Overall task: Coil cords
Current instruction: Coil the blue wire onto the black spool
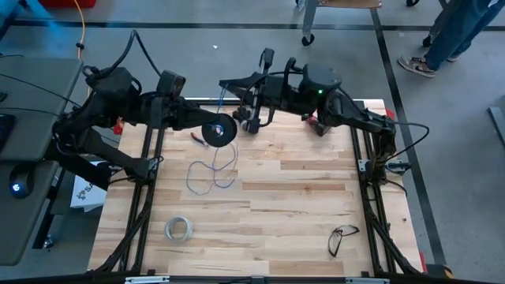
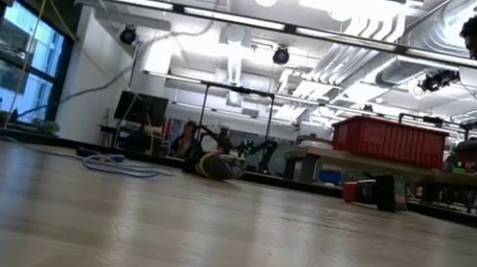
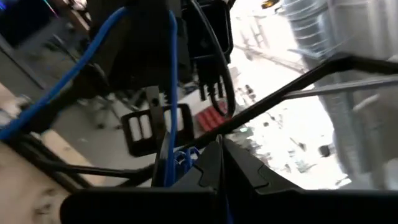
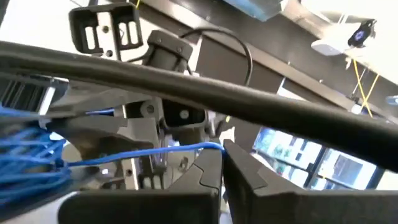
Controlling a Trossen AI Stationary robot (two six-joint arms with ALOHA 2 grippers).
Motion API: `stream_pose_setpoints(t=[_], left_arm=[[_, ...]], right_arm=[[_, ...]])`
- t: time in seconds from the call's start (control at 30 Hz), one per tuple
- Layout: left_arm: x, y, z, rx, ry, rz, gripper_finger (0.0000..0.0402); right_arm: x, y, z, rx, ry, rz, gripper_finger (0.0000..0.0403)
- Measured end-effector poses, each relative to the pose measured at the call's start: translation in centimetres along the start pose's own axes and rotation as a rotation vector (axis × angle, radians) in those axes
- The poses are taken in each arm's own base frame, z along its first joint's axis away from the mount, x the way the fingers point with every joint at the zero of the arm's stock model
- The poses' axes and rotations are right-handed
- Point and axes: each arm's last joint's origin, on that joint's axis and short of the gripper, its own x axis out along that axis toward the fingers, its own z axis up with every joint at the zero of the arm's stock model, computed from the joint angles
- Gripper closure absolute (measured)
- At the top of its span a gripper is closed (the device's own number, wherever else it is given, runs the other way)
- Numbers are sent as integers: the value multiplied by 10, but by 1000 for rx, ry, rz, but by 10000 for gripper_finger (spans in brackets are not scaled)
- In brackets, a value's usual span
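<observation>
Left gripper (image 1: pixel 211 126) is clamped on the spool (image 1: pixel 218 132), held above the table's (image 1: pixel 300 197) far edge; the grip point is hidden. Right gripper (image 1: pixel 246 118) pinches the wire (image 4: pixel 143 152) close beside it. Slack loops (image 1: pixel 207 175) lie on the table, clear in the low view.

Thin blue wire (image 1: pixel 211 172) trails in loose loops from dark round spool (image 1: pixel 218 132).

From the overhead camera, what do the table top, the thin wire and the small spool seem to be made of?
Table top: pale wood planks, matte, visible grain and joints. Wire: thin, blue, likely plastic-coated, lying in limp loops. Spool: round and dark, probably plastic; its finish is hard to tell.
</observation>
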Motion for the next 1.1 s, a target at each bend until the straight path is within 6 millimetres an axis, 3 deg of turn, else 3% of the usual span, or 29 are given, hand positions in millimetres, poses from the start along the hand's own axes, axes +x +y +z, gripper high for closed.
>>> stream_pose_setpoints(t=[0.27,0.6,0.93,1.1], left_arm=[[-9,14,3,280,17,166,401],[-21,21,18,856,-61,376,401],[-20,6,28,1164,-200,336,401],[-22,-2,33,1219,-280,291,401]], right_arm=[[-13,-13,-3,-7,125,23,403],[-30,-19,0,30,276,-29,403],[-36,-17,-4,239,355,-29,397],[-38,-15,-10,369,416,-26,355]])
